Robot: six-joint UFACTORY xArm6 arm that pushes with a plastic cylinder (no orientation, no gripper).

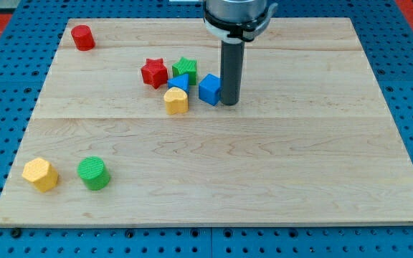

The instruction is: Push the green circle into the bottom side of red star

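Camera view shows my rod standing upright over the wooden board [278,186], with my tip [229,103] resting on the surface just beside the blue cube [209,89], at the cube's 3 o'clock. I carry no claw, so there are no jaws to be apart, together or clamped on anything; only the bare rod end meets the board. Whether my tip actually touches the blue cube I cannot tell, but they sit very close.

A cluster of blocks lies at my tip's 9 o'clock. The red star [154,73] is the farthest of them, with the green star [185,69] just beside it at its 3 o'clock. Another blue block [179,82], shape unclear, sits below the green star, and a yellow block [176,101] with a rounded top sits at that blue block's 6 o'clock, touching or nearly touching it.

The green circle [93,173] is well apart from all this, at roughly 7 o'clock from the red star, near the board's lower left corner. A yellow hexagon [40,174] sits near it at its 9 o'clock. A red cylinder [83,37] stands alone at about 10 o'clock from the red star, near the upper left corner.
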